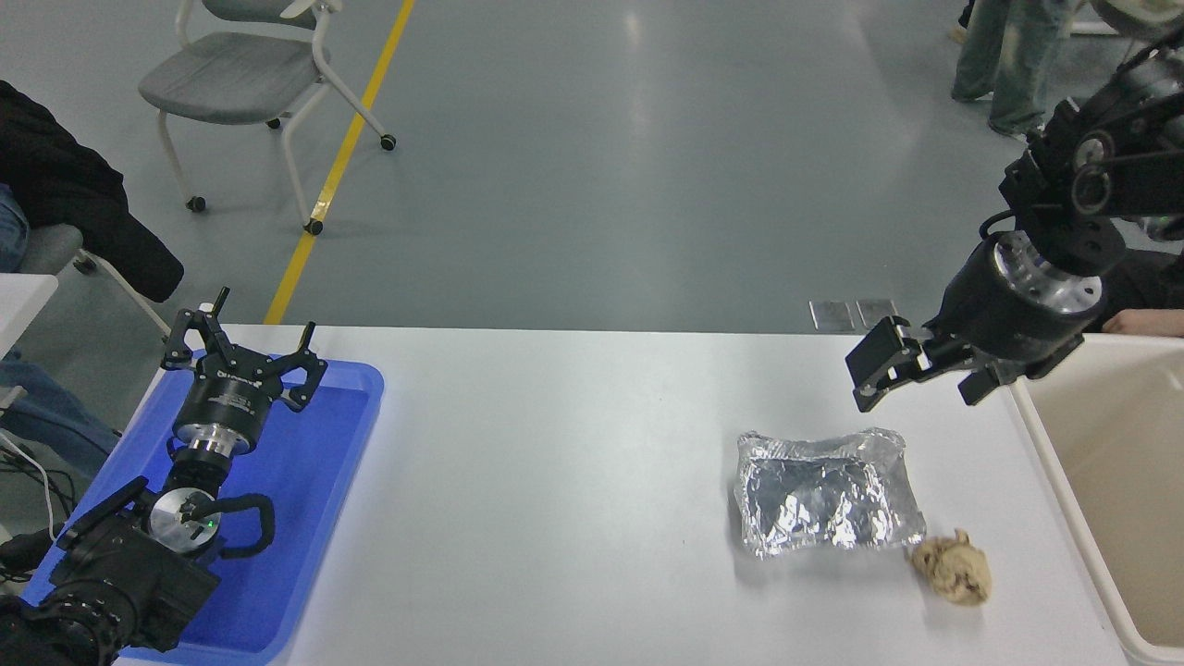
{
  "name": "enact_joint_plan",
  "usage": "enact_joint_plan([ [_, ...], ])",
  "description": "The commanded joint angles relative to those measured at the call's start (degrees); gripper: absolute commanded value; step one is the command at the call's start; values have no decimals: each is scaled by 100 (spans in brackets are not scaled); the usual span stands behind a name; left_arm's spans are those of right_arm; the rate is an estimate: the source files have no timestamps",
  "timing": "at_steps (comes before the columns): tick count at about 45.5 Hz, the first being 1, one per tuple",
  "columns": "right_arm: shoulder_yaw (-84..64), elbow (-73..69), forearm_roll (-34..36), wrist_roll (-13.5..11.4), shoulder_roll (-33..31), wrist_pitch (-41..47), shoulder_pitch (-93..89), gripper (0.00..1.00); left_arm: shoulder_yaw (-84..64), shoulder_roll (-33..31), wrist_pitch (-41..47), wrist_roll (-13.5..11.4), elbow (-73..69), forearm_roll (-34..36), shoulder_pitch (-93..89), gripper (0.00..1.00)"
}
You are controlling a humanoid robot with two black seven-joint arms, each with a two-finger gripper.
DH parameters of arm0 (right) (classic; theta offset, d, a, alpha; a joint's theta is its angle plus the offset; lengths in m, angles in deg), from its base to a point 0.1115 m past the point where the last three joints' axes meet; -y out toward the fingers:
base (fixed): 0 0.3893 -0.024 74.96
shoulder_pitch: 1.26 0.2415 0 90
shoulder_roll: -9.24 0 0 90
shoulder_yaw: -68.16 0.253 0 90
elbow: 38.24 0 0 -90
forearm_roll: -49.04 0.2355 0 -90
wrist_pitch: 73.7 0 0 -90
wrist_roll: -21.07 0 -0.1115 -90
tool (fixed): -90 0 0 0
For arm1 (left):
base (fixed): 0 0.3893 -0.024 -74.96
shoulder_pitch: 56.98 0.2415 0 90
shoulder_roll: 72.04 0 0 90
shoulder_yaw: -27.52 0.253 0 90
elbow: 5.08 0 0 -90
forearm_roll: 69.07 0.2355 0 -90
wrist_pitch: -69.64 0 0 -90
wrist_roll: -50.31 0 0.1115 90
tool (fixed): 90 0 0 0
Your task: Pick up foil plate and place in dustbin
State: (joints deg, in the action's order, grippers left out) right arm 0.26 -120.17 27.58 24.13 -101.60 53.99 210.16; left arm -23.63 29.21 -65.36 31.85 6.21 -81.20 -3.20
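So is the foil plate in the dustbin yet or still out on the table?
Out. The foil plate lies flat on the table, left of the dustbin.

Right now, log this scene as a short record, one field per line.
foil plate: flat on the white table, untouched
paper ball: crumpled, tan, just off the plate's near right corner
dustbin: cream, at the table's right edge
right gripper: open, in the air beyond the plate's far edge
left gripper: open, parked over the blue tray
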Motion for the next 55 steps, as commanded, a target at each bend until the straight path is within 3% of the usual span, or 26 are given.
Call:
enact_joint_plan([
  [1,409,774,-780,2,-123,-552,-1427,100,0,0,0,0,-12,0,1,100],
  [22,796,2453,-1475,2,-70,-1545,-3651,100,0,-17,0,0,5,0,-8,100],
  [33,1042,3015,-1475,2,115,-2134,-4574,100,0,-17,0,0,5,0,-8,100],
  [50,1490,3974,-1492,-7,343,-2336,-5497,100,0,-17,0,0,-12,0,-8,100],
  [55,1499,4035,-1492,2,396,-2433,-5638,83,0,-17,0,0,5,0,-8,100],
])
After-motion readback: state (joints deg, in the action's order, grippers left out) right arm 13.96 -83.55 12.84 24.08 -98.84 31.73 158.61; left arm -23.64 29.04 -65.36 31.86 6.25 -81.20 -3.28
